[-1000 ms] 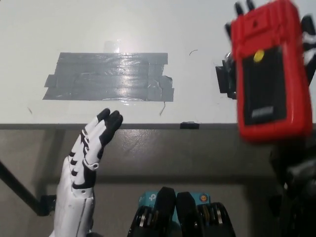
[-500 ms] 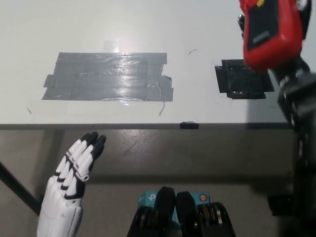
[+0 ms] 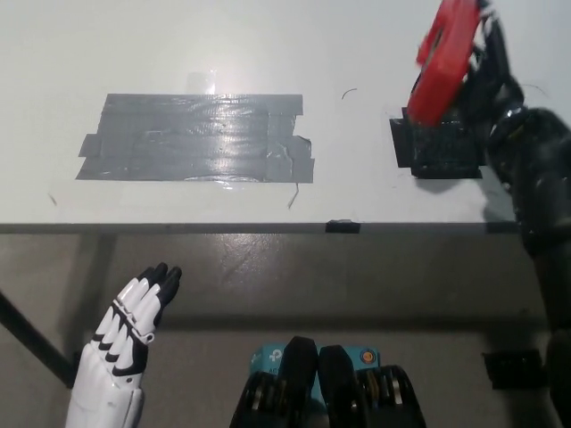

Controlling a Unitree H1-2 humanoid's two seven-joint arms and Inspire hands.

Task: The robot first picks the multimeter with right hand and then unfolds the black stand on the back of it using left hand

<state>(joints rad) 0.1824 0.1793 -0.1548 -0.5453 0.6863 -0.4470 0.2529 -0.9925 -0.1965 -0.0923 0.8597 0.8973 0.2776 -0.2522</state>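
On the white counter [image 3: 268,36], the right robot hand [image 3: 486,76] grips the stiff, likely slippery red multimeter [image 3: 443,58] edge-on; left robot hand [image 3: 134,321] rests empty, fingers loose.

The table [image 3: 268,36] fills the upper part of the view, its front edge running across the middle. A wide tape patch [image 3: 196,138] lies on it left of centre; a smaller tape patch [image 3: 442,147] lies on it to the right. The multimeter [image 3: 443,61], tilted on edge, sits above the smaller patch, held in the right hand [image 3: 491,76]. The left hand [image 3: 129,325] is before the table edge, at lower left.
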